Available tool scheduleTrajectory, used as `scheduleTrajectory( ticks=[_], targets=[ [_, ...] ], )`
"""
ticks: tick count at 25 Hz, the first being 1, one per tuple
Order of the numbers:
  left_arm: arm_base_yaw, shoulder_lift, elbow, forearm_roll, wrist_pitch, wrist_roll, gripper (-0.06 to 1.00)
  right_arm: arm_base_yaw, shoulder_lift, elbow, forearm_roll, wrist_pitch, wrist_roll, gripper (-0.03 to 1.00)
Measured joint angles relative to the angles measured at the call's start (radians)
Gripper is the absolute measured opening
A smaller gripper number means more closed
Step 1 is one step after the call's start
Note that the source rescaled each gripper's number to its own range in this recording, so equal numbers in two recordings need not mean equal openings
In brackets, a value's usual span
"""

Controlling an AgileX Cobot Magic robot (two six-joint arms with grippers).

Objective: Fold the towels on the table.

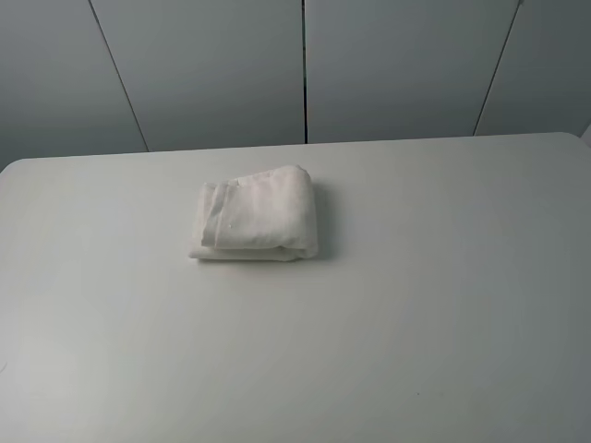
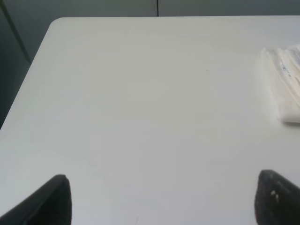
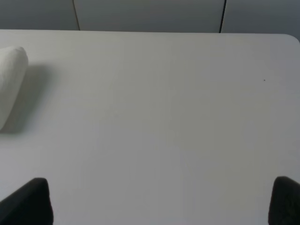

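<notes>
The white towel [image 1: 257, 215] lies folded into a small thick bundle on the white table [image 1: 416, 305], a little left of the middle and toward the far edge. Its layered edges face left. Neither arm shows in the exterior high view. In the left wrist view the left gripper [image 2: 161, 199] is open and empty above bare table, its dark fingertips [image 2: 49, 199] wide apart, with the towel [image 2: 286, 82] far off. In the right wrist view the right gripper [image 3: 161, 201] is open and empty, with the towel's rounded fold [image 3: 10, 84] far off.
Grey wall panels [image 1: 305, 65] stand behind the table's far edge. The table's rounded far corners show in the wrist views [image 2: 58, 21] [image 3: 290, 37]. A tiny dark speck [image 3: 264, 80] marks the tabletop.
</notes>
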Motion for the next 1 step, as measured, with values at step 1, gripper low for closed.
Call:
scheduleTrajectory(
  ticks=[1],
  targets=[
    [0.0, 0.0, 0.0, 0.0, 0.0, 0.0, 1.0, 0.0, 0.0, 0.0, 0.0, 0.0, 0.0, 1.0]
  ],
)
